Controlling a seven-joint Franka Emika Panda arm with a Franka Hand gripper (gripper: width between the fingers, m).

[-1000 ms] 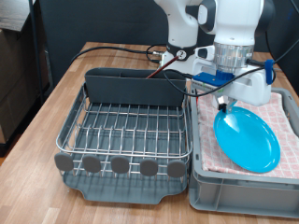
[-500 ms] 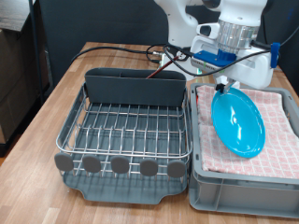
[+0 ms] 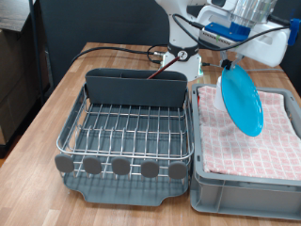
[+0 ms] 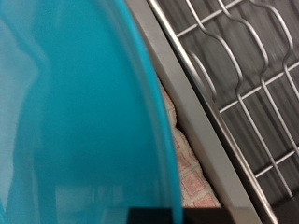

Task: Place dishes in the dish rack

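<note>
My gripper (image 3: 226, 66) is shut on the top rim of the round light-blue plate (image 3: 242, 101) and holds it nearly on edge in the air above the pink checked cloth, at the exterior view's right. The plate (image 4: 75, 112) fills most of the wrist view. The silver wire dish rack (image 3: 127, 132) on its dark grey tray stands at the exterior view's left of the plate, with its grey caddy (image 3: 136, 88) at the back. The rack's wires (image 4: 248, 84) also show in the wrist view. A white cup is partly hidden behind the plate. No spoon is in view.
A light grey crate (image 3: 245, 184) lined with pink checked cloth (image 3: 268, 137) sits on the wooden table (image 3: 47, 113) beside the rack. Black cables (image 3: 122, 49) run along the back. The robot base stands behind the rack.
The gripper has risen with the plate. The plate has gone from lying tilted on the cloth to hanging nearly upright, clear of it, and has shifted slightly toward the rack.
</note>
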